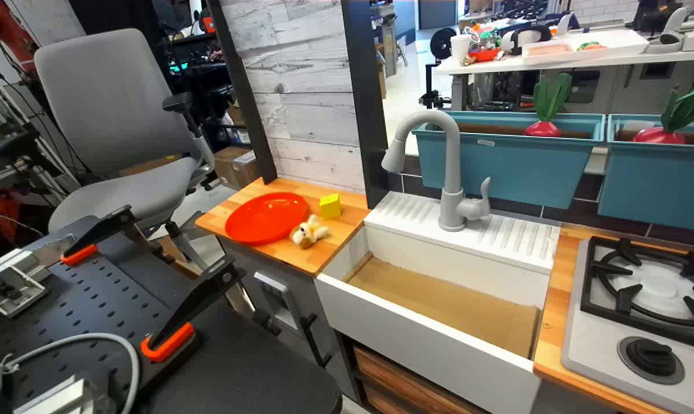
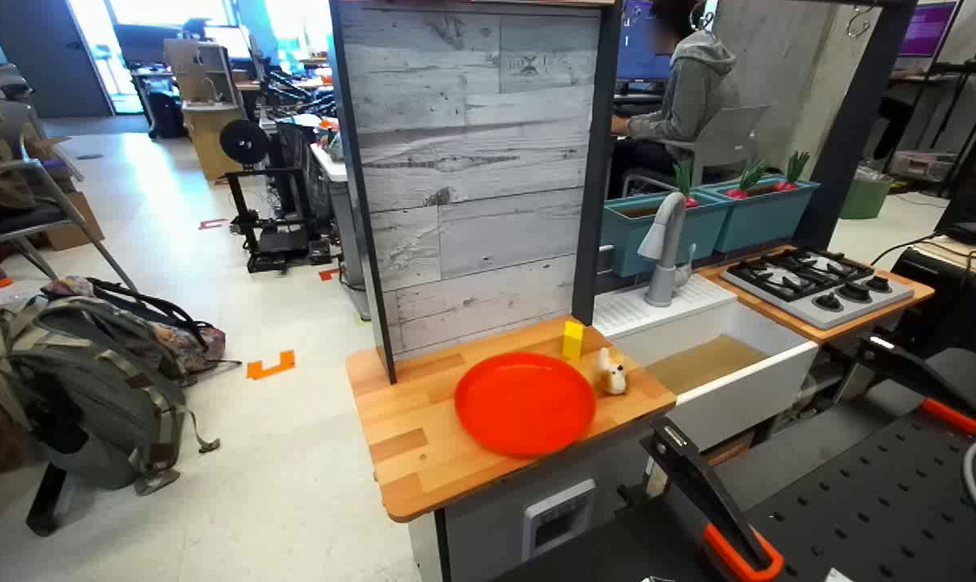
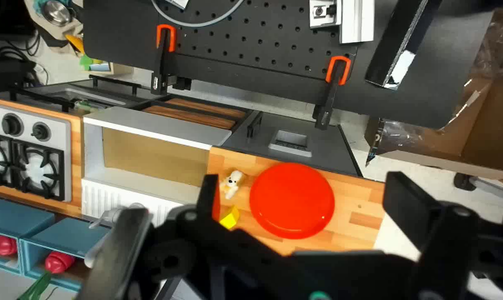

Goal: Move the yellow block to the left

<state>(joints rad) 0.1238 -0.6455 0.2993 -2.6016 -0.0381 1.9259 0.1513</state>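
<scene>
The small yellow block [image 1: 330, 206] stands on the wooden counter, beside the red plate and near the panelled back wall. It also shows in an exterior view [image 2: 572, 340] and in the wrist view [image 3: 230, 218]. My gripper [image 3: 303, 183] shows only in the wrist view, high above the counter. It is wide open with nothing between its fingers. In that view the left finger lies near the block and partly overlaps the view of it. No arm or gripper shows in either exterior view.
The round orange-red plate [image 2: 526, 404] lies on the counter [image 2: 423, 477]. A small cream toy dog [image 1: 308, 232] sits beside the plate and block. The white sink [image 1: 433, 328] with a grey faucet [image 1: 451, 172] adjoins the counter, with a stove [image 1: 651, 299] beyond it. The panelled wall [image 2: 479, 186] rises behind.
</scene>
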